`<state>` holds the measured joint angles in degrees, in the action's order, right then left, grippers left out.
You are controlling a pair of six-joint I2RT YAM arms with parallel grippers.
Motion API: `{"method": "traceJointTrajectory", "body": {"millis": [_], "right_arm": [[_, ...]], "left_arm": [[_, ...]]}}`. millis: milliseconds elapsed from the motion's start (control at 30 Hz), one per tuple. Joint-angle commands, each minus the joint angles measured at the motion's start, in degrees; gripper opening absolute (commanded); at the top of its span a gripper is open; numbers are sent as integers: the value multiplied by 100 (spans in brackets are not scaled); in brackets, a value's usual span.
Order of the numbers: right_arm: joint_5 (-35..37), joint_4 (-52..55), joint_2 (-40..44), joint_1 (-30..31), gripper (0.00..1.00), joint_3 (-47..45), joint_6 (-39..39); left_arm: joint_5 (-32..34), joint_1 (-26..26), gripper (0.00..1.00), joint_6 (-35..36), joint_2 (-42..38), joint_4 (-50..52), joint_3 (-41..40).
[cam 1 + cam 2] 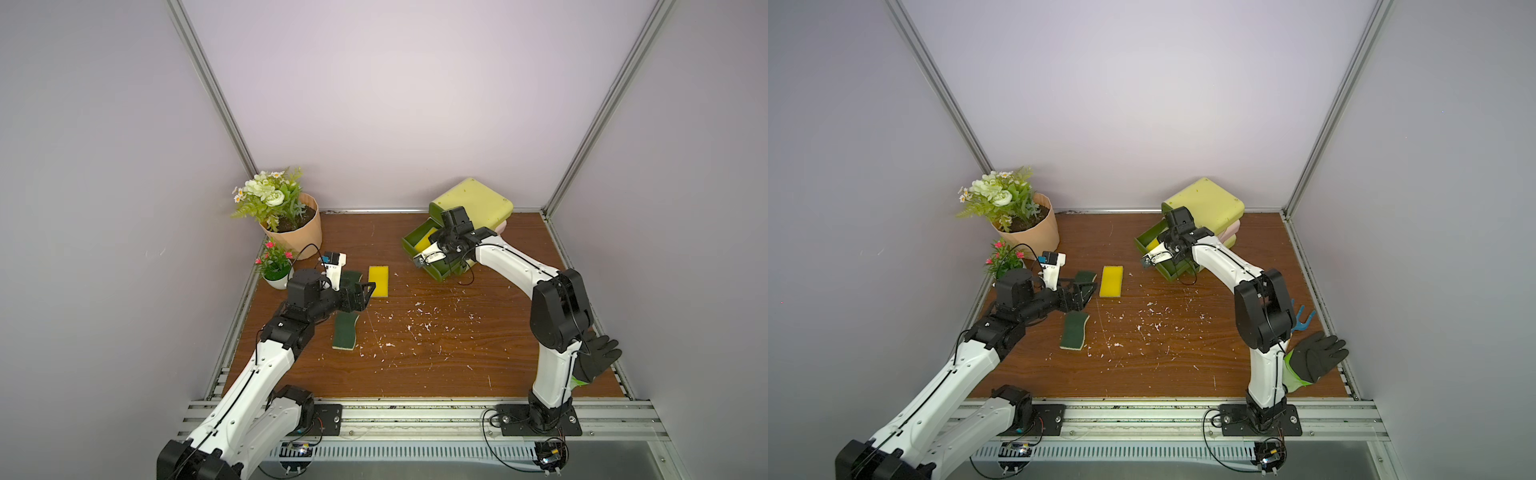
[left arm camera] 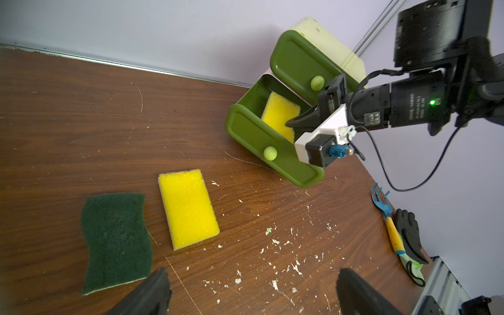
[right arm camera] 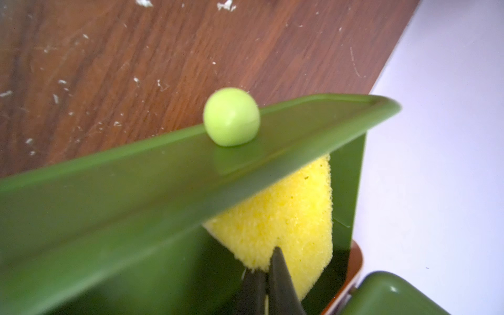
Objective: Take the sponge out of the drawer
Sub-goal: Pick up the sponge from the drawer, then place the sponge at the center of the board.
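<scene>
step: we grip to lift | right hand [image 3: 268, 261] closed tight on the sponge [image 3: 286, 218] edge, reaching over the drawer [image 2: 256, 136] front | sponge leans inside the open drawer, not yet out | left hand [image 2: 252, 275] wide, idle above the desk [image 2: 81, 122], out of our way

Yellow sponge [image 2: 278, 114], green drawer [image 2: 256, 136]

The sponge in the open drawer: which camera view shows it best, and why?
The left wrist view: most of the sponge shows, leaning in the drawer, right gripper shut on its edge. The right wrist view gives a close part behind the drawer front. Both top views show only a yellow sliver.
</scene>
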<state>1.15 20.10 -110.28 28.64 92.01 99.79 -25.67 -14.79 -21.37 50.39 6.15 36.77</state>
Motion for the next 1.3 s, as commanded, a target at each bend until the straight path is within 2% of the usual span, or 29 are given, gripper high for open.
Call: {"method": "traceJointTrajectory", "body": {"millis": [0,467,767,1033,1267], "right_arm": [[-194,-76,353,9,0,-32,76],[-719,-240,1076,160,0,-344,33],[-1188,-1017,1948,724,0,-942,-688],[-1402,-1630,2997,1441,0,-2419,-1277],[-1089,-2006,3864,2227,0,-3992,-1838]], "left_arm": [[-33,81,98,68,-89,-140,-45],[70,90,98,84,-156,-114,-55],[124,100,98,77,-284,-144,-135],[-44,102,98,25,-540,-354,-247],[-273,100,98,-69,-719,-579,-370]]}}
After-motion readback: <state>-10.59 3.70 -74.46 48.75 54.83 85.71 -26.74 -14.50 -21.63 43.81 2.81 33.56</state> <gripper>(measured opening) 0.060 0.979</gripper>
